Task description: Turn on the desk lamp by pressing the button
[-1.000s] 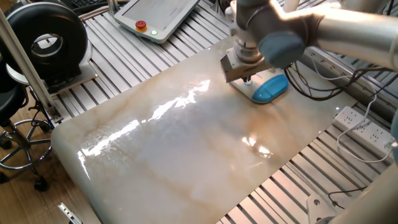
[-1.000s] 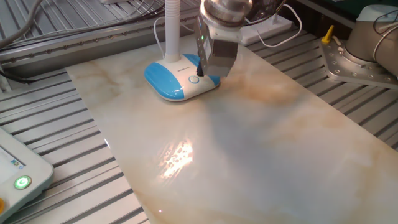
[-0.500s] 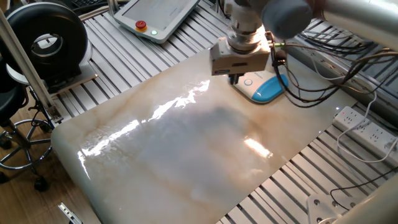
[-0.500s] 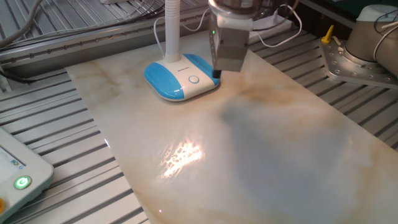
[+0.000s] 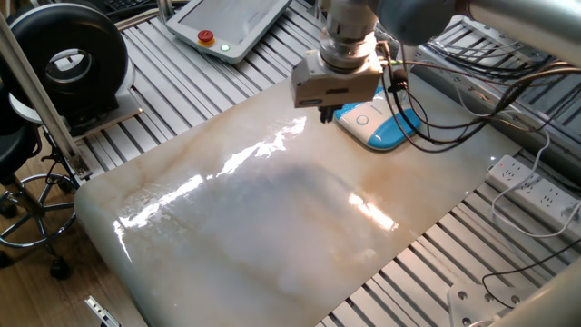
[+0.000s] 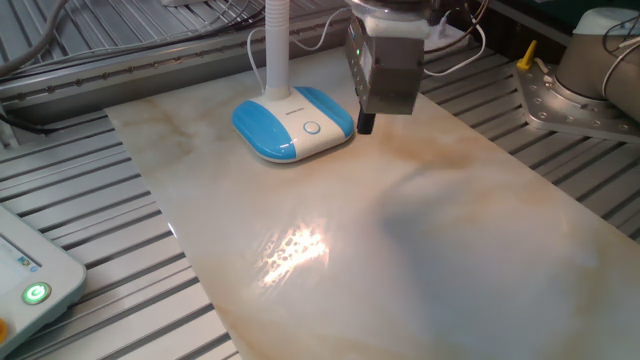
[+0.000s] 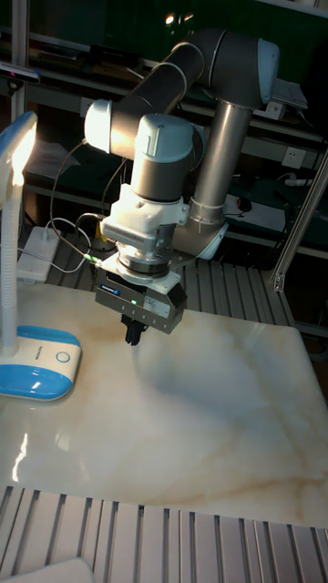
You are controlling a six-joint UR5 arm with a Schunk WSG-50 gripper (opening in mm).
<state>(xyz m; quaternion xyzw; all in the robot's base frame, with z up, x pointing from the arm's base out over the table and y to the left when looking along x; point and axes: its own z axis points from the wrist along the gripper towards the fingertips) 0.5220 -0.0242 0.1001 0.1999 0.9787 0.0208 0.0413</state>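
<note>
The desk lamp stands at the marble table's far edge, its flat oval base (image 5: 388, 133) (image 6: 285, 125) (image 7: 32, 364) white in the middle and blue at the ends. Its slim white neck (image 6: 276, 45) rises from the base, and the lamp head (image 7: 20, 146) glows. The small round button (image 5: 362, 119) (image 6: 312, 128) (image 7: 62, 356) lies uncovered on the base. My gripper (image 5: 327, 114) (image 6: 366, 123) (image 7: 133, 335) hangs above the table beside the base, clear of the button, with its dark fingertips pressed together and holding nothing.
A white pendant (image 5: 227, 25) with a red button (image 5: 206, 37) lies on the slatted bench behind the marble table (image 5: 272, 236). Power strips (image 5: 534, 186) and cables sit near the lamp. A bright reflection (image 6: 295, 250) shows on the table. A black round device (image 5: 68, 59) stands at the left.
My gripper has lifted off the lamp's base and moved sideways away from it, leaving the button uncovered. The lamp has stayed in place.
</note>
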